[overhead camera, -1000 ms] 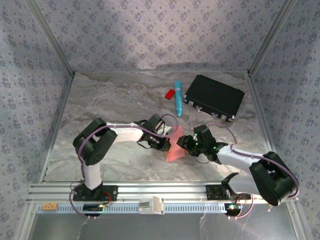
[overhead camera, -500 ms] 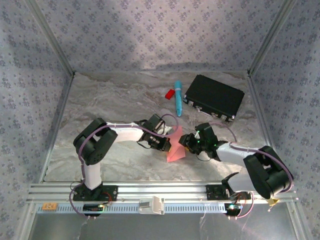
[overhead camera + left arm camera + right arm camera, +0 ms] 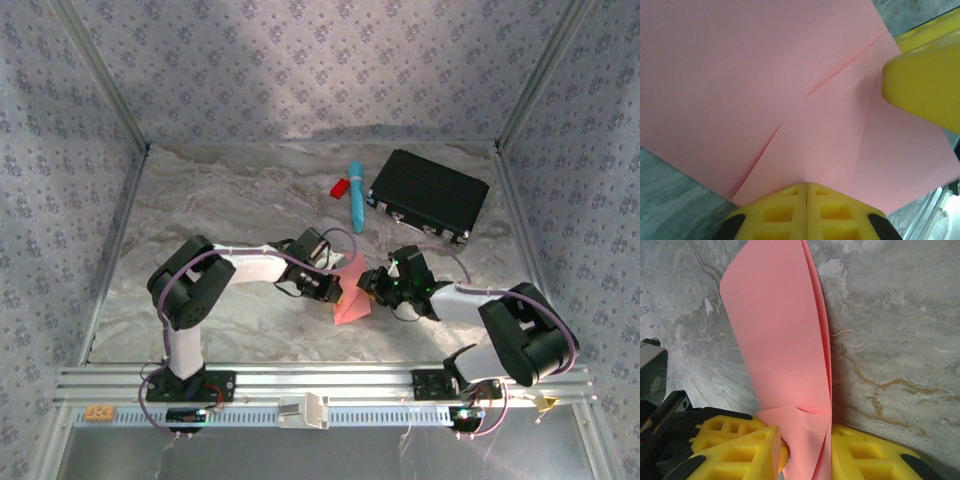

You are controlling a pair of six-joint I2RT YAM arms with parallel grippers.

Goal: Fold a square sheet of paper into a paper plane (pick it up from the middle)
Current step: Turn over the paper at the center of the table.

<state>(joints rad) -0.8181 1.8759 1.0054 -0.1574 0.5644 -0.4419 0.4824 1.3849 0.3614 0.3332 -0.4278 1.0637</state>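
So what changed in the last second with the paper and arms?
The right arm swung its elbow inward, barely shifting the right pincer, and the paper looks about as wide as before. Only the left pincer keeps hold of it, with the right part open around it; the left pincer, pen and case stayed put.

The square sheet of paper (image 3: pixel 765 75) was thin matt pink paper, smooth apart from sharp creases. The left fingers (image 3: pixel 780 215) and right fingers (image 3: pixel 735 455) were yellow moulded plastic, pitted with square pockets. The counter (image 3: pixel 890 315) looked like grey veined stone with a faint sheen. The black case (image 3: pixel 428 192) was matt, the rail (image 3: pixel 260 382) bare metal.
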